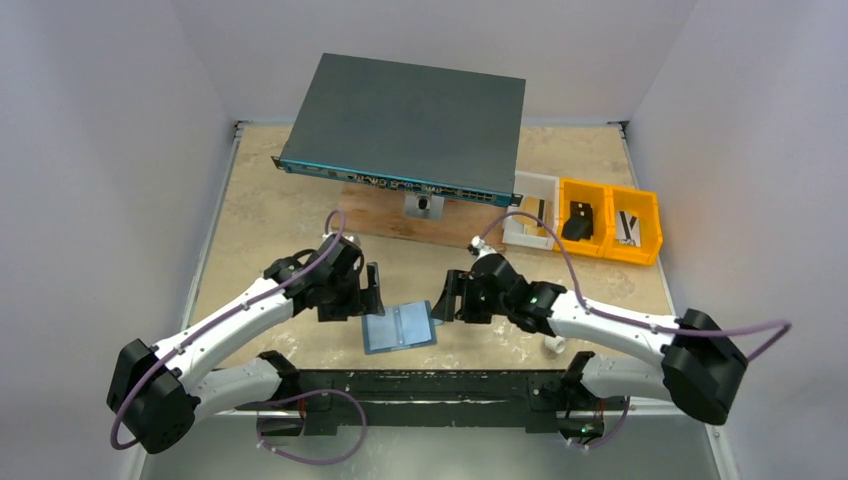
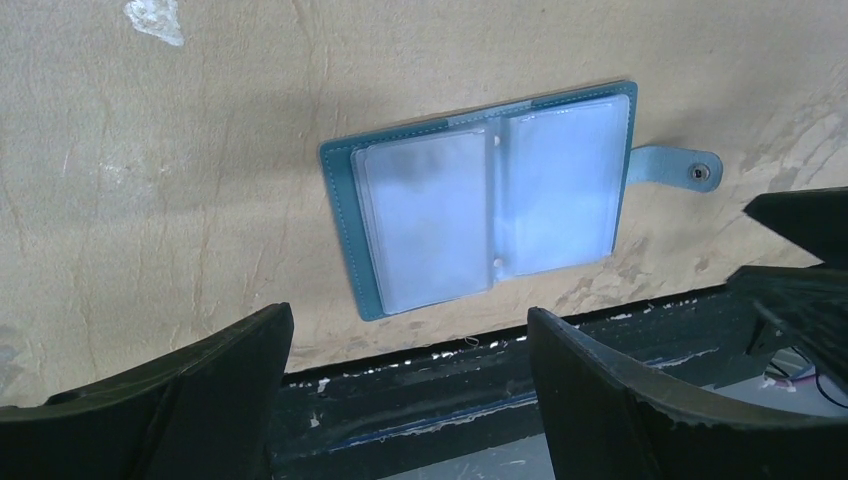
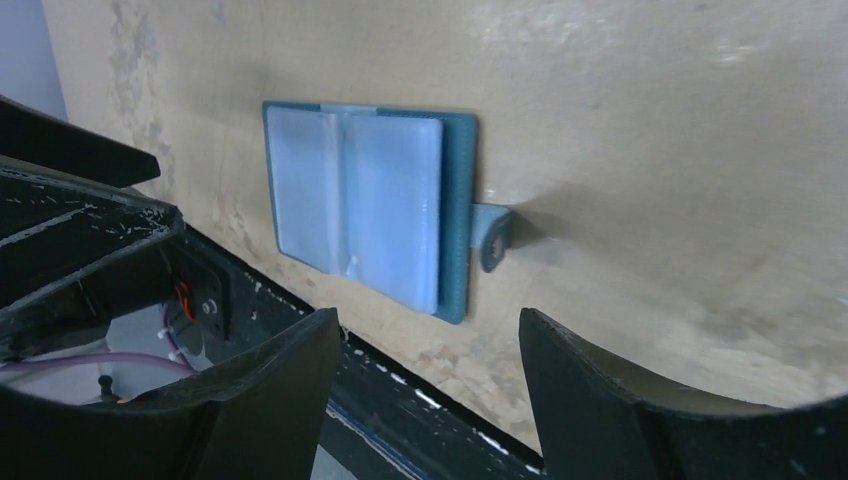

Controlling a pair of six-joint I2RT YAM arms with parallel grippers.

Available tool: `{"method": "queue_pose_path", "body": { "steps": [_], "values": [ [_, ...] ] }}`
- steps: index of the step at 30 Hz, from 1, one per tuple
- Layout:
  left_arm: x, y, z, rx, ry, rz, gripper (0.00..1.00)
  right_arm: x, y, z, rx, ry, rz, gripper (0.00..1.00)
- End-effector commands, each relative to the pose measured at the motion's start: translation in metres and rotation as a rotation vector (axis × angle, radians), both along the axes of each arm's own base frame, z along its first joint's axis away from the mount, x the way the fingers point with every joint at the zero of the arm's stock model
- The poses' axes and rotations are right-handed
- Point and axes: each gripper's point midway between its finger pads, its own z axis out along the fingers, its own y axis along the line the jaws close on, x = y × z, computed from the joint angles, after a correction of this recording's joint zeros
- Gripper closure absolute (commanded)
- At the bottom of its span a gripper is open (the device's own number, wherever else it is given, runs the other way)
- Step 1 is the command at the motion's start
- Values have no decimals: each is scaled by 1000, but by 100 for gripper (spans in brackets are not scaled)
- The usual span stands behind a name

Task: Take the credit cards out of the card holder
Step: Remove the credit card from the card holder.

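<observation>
The steel-blue card holder (image 1: 400, 325) lies unfolded flat on the table near its front edge, between my two grippers. Pale plastic sleeves cover its inner side on both halves; no cards can be seen in them. A snap strap (image 2: 680, 168) sticks out from its right side. My left gripper (image 1: 372, 290) hangs open just left of the holder (image 2: 480, 210), touching nothing. My right gripper (image 1: 445, 298) stands open just right of it, beside the strap (image 3: 493, 235), with nothing between its fingers. In each wrist view the holder (image 3: 365, 215) lies beyond the fingertips, apart from them.
A large dark grey box (image 1: 410, 120) rests on a wooden board (image 1: 390, 215) at the back. A white bin (image 1: 530, 215) and two orange bins (image 1: 610, 225) stand at the back right. A black rail (image 1: 440, 385) runs along the near edge. A small white part (image 1: 553, 345) lies under the right arm.
</observation>
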Motion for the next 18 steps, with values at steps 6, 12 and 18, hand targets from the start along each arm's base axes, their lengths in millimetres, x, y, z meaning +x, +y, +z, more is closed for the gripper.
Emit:
{"method": "queue_pose_path", "body": {
  "steps": [6, 12, 18],
  "values": [
    [3, 0, -2, -14, -13, 27, 14, 8, 75, 29, 98, -56, 98, 38],
    [0, 5, -11, 4, 3, 48, 19, 2, 95, 28, 68, -73, 155, 44],
    [2, 28, -14, 57, -4, 156, 22, -8, 115, 10, -9, -72, 197, 48]
  ]
}}
